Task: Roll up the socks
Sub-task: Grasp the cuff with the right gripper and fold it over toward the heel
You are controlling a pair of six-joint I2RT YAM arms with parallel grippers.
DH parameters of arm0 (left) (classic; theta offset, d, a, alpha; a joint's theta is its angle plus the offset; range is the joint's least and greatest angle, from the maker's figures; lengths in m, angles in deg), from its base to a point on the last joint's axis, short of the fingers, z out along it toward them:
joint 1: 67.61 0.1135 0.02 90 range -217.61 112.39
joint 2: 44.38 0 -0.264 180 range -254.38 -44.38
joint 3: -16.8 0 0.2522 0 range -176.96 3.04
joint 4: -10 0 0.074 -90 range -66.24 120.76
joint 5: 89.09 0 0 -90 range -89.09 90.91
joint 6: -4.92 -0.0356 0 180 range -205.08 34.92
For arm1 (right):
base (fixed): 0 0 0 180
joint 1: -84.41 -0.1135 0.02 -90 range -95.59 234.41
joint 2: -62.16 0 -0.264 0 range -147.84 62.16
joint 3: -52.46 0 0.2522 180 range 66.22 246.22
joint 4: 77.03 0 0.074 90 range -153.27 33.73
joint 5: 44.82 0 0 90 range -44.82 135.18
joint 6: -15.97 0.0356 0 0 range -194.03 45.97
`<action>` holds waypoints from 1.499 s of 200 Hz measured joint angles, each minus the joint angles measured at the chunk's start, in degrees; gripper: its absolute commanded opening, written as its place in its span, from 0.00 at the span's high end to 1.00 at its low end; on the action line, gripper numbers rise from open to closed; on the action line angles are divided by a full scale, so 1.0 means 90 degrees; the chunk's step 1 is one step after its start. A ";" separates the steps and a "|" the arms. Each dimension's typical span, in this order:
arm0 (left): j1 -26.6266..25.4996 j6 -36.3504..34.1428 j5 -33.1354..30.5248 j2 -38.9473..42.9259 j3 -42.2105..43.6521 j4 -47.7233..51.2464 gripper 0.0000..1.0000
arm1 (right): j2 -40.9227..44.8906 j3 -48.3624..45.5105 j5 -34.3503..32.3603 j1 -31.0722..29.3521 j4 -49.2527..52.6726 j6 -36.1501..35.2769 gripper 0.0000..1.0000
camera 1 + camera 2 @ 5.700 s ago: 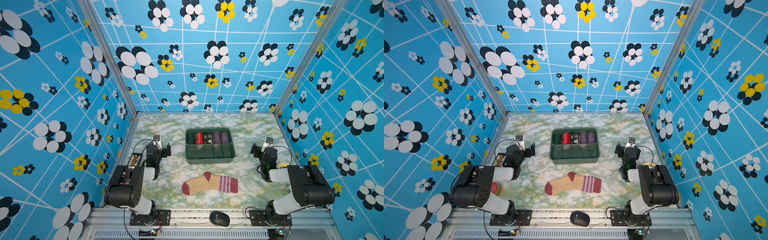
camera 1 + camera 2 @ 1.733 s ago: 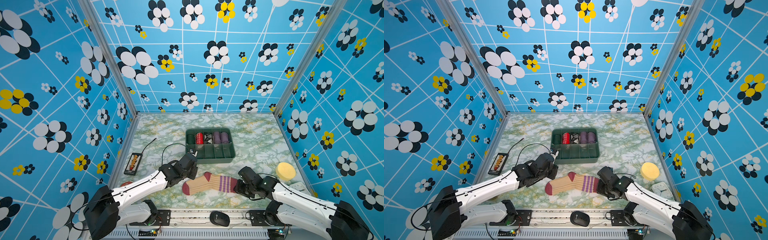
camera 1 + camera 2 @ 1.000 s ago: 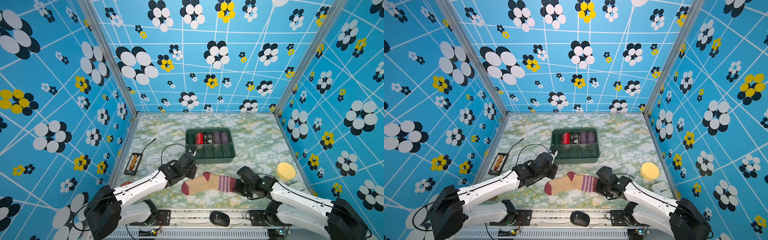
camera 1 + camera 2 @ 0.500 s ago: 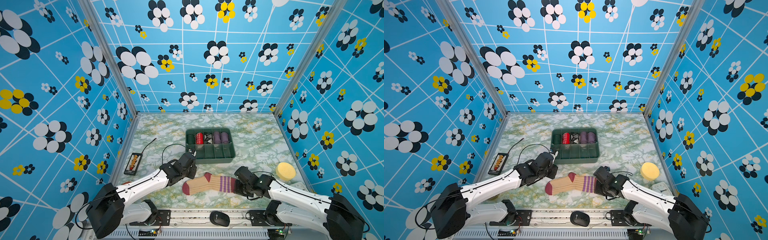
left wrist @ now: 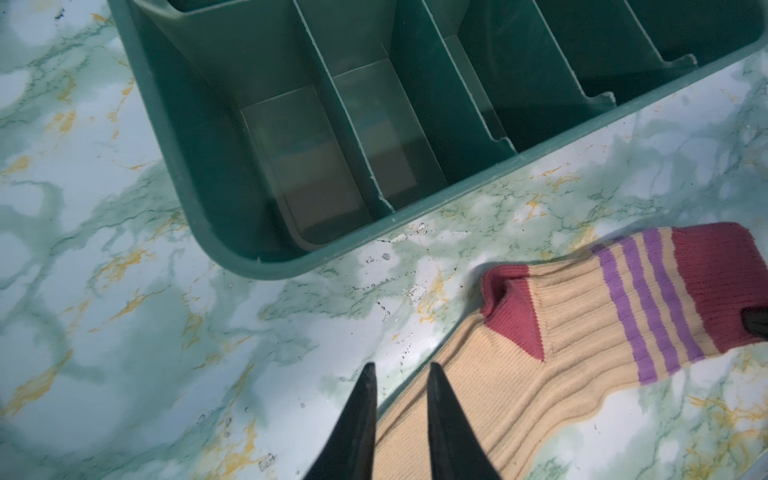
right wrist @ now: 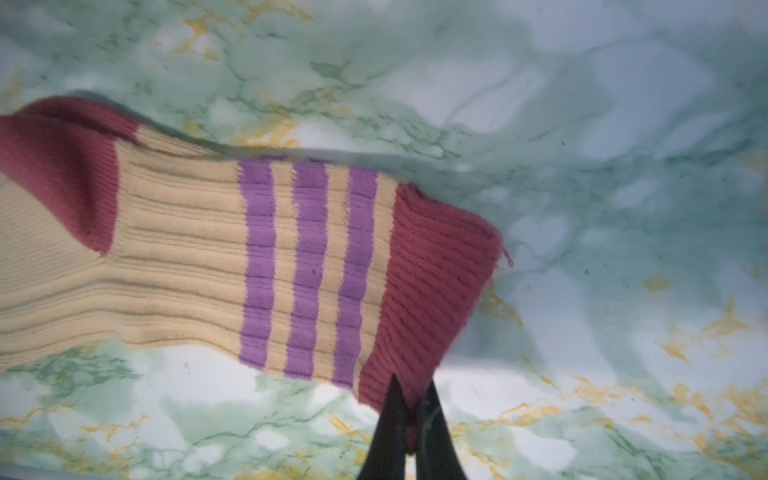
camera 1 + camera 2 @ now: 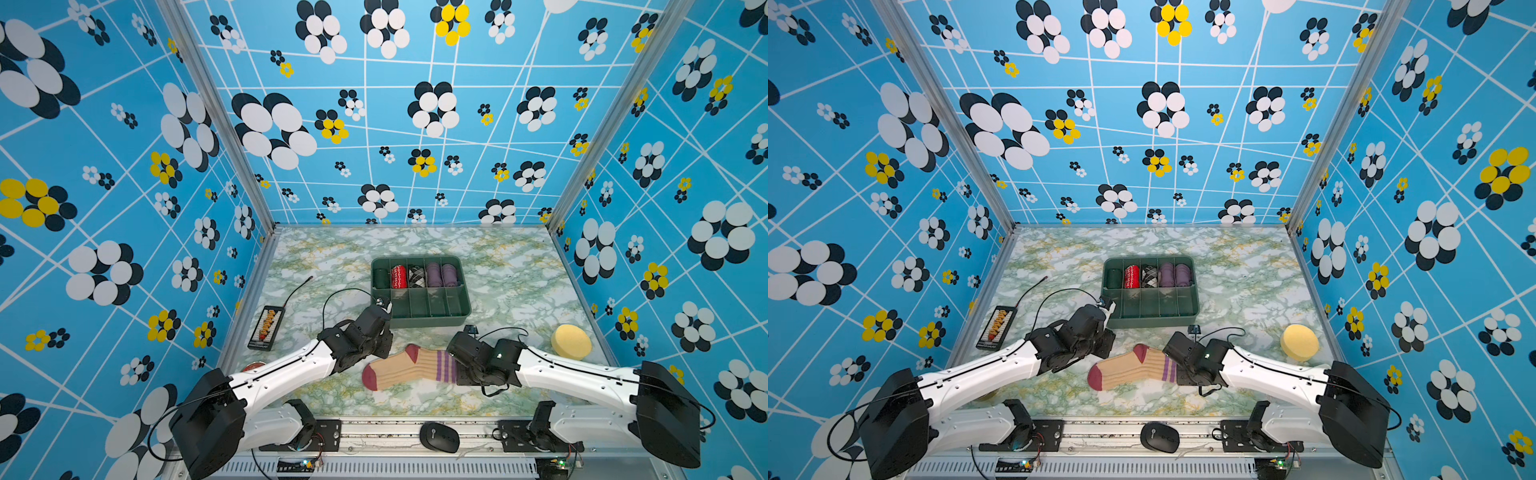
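Socks lying on marble table, maroon cuff pinched in right gripper; left gripper slightly parted, above the tan foot's edge, gripping nothing.

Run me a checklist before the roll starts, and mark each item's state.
1. Right gripper shut on the maroon cuff of the socks: ok.
2. Left gripper gripping the socks: not ok; its jaws stand apart above the foot's edge.
3. Both layers of the socks caught in the right grip: cannot tell.
4. Socks lying flat, not yet rolled: ok.
5. Green tray apart from the socks, near compartments empty: ok.
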 measured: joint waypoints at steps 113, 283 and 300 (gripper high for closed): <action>0.0143 0.0002 0.0000 0.0393 0.0204 0.0007 0.75 | -0.0950 0.1008 -0.0403 -0.0687 -0.0053 -0.0600 1.00; 0.0308 0.0002 0.0073 0.0595 0.0352 0.0010 0.75 | -0.1802 0.1336 0.0291 -0.0935 -0.0534 -0.1192 0.98; 0.0335 0.0002 0.0078 0.0605 0.0352 0.0010 0.75 | -0.1819 0.1353 0.0301 -0.0935 -0.0532 -0.1192 0.91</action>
